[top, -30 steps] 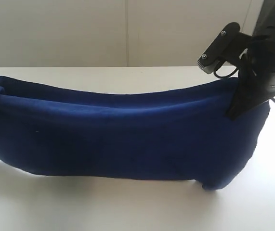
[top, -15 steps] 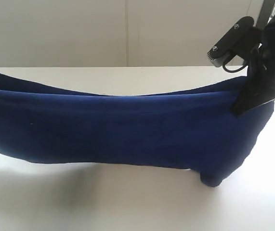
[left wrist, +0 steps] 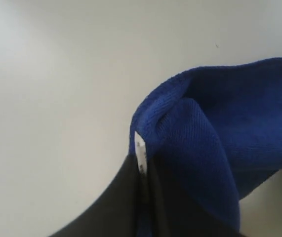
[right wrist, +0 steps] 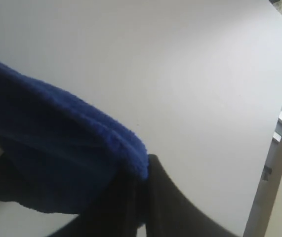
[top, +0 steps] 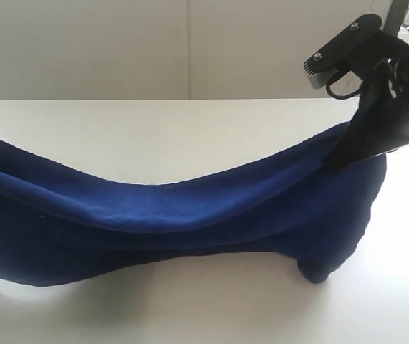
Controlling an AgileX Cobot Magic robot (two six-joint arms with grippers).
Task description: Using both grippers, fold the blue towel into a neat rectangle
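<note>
The blue towel (top: 190, 215) hangs doubled over between both grippers, sagging in the middle above the white table (top: 154, 136). My right gripper (top: 347, 154) at the upper right is shut on the towel's right end, and the cloth (right wrist: 71, 143) bunches against its black fingers (right wrist: 173, 207). My left gripper (left wrist: 143, 163) is shut on the towel's other end (left wrist: 215, 123), with a small white label (left wrist: 140, 150) showing at the pinch. In the exterior view the left gripper itself is out of frame at the left edge.
The bare white tabletop (right wrist: 180, 64) stretches behind and in front of the towel. A pale wall (top: 118, 43) rises behind the table. The table's edge and a frame (right wrist: 279, 133) show in the right wrist view.
The towel's upper edge has gone from taut and nearly level to a deep sag in the middle. The left end has dropped lower, and the right gripper has shifted slightly.
</note>
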